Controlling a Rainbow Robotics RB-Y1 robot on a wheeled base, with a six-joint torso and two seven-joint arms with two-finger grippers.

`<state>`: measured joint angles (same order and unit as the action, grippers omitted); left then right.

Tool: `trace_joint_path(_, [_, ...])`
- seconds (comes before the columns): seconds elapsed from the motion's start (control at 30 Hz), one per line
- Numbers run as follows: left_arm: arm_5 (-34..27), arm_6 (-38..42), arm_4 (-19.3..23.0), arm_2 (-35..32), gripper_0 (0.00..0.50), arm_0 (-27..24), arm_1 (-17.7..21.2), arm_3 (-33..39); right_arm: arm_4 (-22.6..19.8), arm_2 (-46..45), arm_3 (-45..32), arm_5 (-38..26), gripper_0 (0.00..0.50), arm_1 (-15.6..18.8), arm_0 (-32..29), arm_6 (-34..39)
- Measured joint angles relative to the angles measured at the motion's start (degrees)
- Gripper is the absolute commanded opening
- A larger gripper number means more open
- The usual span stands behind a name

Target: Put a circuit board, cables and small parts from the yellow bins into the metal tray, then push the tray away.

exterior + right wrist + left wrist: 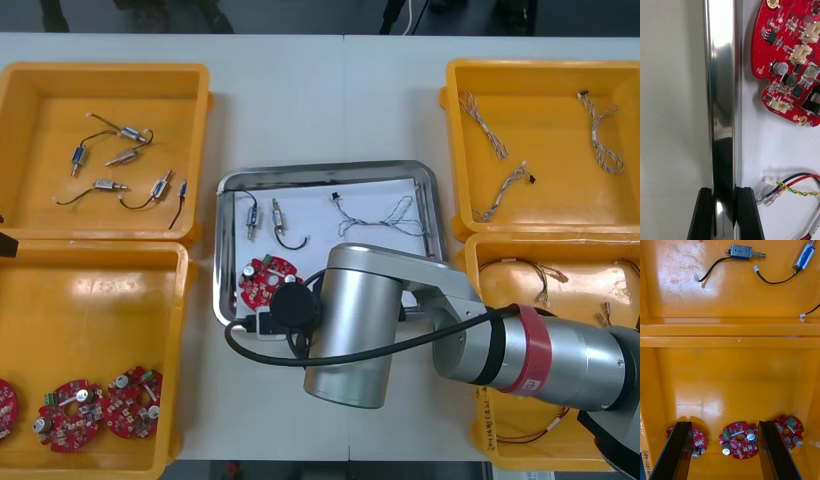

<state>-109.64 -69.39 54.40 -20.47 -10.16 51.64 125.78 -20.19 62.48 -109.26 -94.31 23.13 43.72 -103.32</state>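
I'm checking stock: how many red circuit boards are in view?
4. One circuit board lies in the metal tray, whose rim the right gripper clamps. Three lie in the near left yellow bin, under the open left gripper. The right arm may hide more.

Black fingers on my right claw (723,191), and there's the metal tray (720,75): rim mirror-silver, floor white. Red circuit board (786,48) on it, speckled with white plugs (801,54) and black chips (771,36). Cable (799,183) runs red, black and a yellow-green twist. My left claw (724,423), black too, over a yellow bin (730,382) with red boards (738,440).
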Motion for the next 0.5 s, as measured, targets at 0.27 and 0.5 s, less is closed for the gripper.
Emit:
trace_joint_path(0.27, [0.0,0.0,0.0,0.0,0.5,0.0,0.0,0.0,-0.05,0.02,-0.03,0.83,0.0,1.7,2.8,0.02])
trace_joint_path(0.5, [0.0,0.0,0.0,0.0,0.5,0.0,0.0,0.0,-0.17,0.11,0.75,1.28,0.0,2.55,5.67,0.03])
